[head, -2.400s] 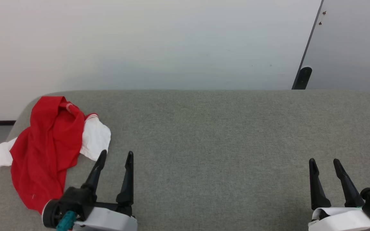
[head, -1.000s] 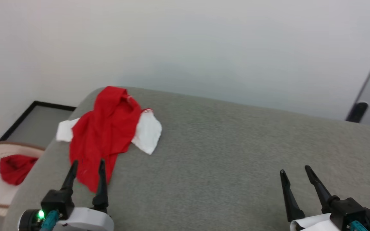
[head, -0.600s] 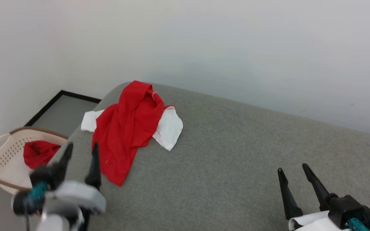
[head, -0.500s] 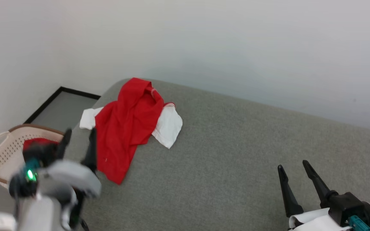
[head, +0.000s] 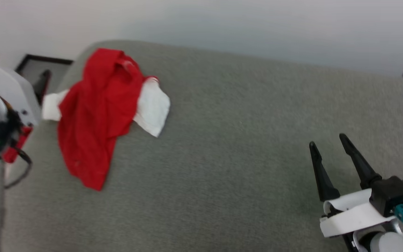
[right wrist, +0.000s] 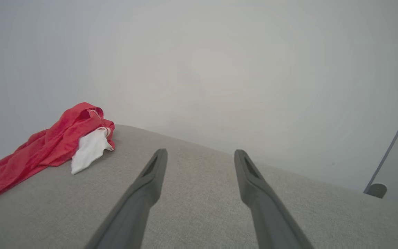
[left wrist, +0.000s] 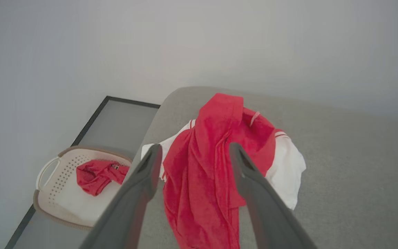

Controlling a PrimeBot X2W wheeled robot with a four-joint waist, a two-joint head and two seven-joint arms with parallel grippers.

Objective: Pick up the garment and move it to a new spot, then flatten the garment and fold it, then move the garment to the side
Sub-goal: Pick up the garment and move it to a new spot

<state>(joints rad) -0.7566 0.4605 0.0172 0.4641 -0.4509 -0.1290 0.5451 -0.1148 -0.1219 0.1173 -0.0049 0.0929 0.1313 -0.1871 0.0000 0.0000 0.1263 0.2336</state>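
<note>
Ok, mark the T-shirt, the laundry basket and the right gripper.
T-shirt (head: 93, 105), head view, red body.
laundry basket (left wrist: 69, 207), left wrist view, bare inside floor.
right gripper (head: 327, 139), head view, midway between fingertips.

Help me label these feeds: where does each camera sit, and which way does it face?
Head view: on the head, looking down at the grey fabric-covered surface and crumpled red cotton T-shirt with white sleeves; shows open right hand, pale left arm.
Left wrist view: looks along the open left hand at the T-shirt and a cream perforated plastic basket.
Right wrist view: low over the surface, along the right hand toward the pale wall.
All three share the T-shirt.
</note>
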